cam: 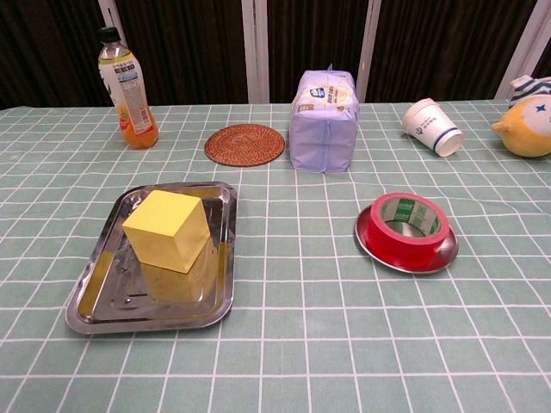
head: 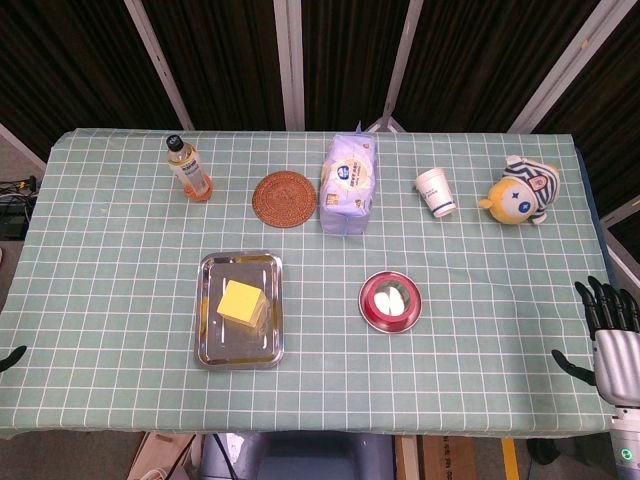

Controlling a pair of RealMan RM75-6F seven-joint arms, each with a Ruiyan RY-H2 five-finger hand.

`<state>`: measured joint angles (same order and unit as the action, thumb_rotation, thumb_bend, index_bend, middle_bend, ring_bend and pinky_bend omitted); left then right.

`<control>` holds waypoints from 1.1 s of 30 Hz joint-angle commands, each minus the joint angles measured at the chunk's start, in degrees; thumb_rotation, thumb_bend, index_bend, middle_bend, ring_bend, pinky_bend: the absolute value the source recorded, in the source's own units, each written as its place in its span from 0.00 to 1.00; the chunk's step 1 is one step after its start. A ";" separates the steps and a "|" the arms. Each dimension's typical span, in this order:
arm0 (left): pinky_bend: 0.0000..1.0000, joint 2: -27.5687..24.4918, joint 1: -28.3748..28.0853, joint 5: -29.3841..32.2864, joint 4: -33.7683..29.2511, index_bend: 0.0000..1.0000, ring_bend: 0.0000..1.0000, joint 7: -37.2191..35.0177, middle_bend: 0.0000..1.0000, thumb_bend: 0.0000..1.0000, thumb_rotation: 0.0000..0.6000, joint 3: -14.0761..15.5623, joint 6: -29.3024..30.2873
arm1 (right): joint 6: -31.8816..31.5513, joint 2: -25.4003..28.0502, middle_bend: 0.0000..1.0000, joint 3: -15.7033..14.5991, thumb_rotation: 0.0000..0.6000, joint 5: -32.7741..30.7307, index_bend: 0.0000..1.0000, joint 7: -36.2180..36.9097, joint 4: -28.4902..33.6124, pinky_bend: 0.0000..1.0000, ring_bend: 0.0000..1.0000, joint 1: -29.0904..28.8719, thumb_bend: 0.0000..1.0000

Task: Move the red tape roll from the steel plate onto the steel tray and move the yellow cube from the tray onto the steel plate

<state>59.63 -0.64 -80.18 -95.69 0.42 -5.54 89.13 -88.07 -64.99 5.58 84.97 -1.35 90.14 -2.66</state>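
Green checked cloth covered the counter [head: 100, 300], the largest thing in view. Left of centre lay the steel tray [cam: 95, 297], its long axis running from the lower edge of the frame toward the top. The yellow cube [cam: 168, 228] sat in the tray's upper half, one corner turned toward the camera. Right of centre, well apart from the tray, the round plate [cam: 379, 249] held the red tape [cam: 406, 224] lying flat, its hole facing up.

The right hand [head: 612, 340] showed at the lower right of the head view, fingers apart and holding nothing. At the far left edge only a dark tip of the left hand [head: 12, 357] appeared; I could not tell how it was set.

Neither move looked begun. The tape likely wants a pinch across its wall, one finger inside the hole, lifted straight up off the plate. The tray's lower half was bare, so the tape could be set there, clear of the cube.
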 commanded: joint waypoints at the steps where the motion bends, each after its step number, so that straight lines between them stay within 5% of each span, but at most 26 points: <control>1: 0.04 -0.07 0.00 -0.12 -0.07 0.15 0.00 -0.31 0.00 0.16 1.00 0.00 0.02 | 0.04 0.23 0.04 -0.16 1.00 -0.07 0.06 -0.08 0.39 0.00 0.00 0.16 0.18; 33: 0.05 1.27 0.62 -4.28 -0.16 0.15 0.00 1.58 0.00 0.16 1.00 1.03 2.98 | 2.41 0.53 0.04 -1.22 1.00 1.73 0.06 4.97 3.28 0.00 0.00 -0.91 0.16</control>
<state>60.77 0.12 -84.77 -95.82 1.80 -4.42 92.45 -86.43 -64.16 4.72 86.12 3.34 92.61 -3.08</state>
